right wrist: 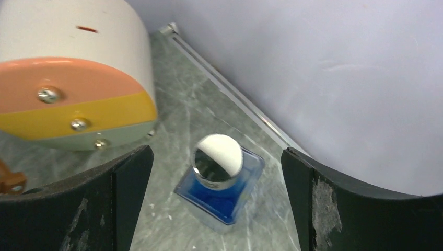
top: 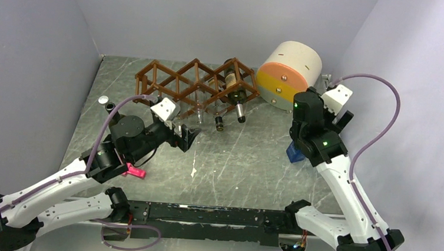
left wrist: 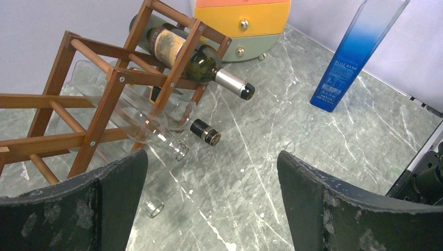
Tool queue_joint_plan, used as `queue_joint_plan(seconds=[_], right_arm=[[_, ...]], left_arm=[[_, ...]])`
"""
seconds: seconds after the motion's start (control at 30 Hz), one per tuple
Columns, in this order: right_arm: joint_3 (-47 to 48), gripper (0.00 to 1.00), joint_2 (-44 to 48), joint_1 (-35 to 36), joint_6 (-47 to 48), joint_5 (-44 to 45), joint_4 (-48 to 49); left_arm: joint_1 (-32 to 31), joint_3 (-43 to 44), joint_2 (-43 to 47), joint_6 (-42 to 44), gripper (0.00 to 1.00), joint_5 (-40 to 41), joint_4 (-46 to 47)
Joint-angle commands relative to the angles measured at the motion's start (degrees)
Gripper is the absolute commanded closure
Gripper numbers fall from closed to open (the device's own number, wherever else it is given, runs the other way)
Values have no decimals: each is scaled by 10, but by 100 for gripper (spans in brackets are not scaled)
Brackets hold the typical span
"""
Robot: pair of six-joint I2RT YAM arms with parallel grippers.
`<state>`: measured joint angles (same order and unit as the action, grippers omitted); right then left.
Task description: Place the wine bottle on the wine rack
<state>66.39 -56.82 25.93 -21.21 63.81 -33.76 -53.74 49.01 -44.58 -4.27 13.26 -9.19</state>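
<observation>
the blue bottle (right wrist: pixel 219 178) stands up on the grey surface (right wrist: pixel 183 115), low in the middle of the right wrist view. the right fingers (right wrist: pixel 123 204) are wide open on each side of it. the left fingers (left wrist: pixel 112 209) are open too. the wine rack (top: pixel 194 83) sits top middle, holding a dark bottle (top: pixel 234 90).

We see bare bench (top: pixel 246 162) between the 2 arms, free to cross. At the far side the wine rack (top: pixel 178 78) bars the way, 4 bottle necks (left wrist: pixel 235 86) jutting from its front; the cylinder (top: pixel 285 71) stands just beside it. The blue bottle (right wrist: pixel 219 201) stands under the right end effector (right wrist: pixel 214 162).
</observation>
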Motion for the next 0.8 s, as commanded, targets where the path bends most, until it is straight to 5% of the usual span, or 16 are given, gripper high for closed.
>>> queue_joint_plan(seconds=[0.0,0.77], right_arm=[[-25,2,12,-18,-104,53,-85],[-103,9,34,-29,-125,-56,-39]], left_arm=[[3,-3,5,0,2,-7,22],[3,-1,4,-1,2,-9,21]])
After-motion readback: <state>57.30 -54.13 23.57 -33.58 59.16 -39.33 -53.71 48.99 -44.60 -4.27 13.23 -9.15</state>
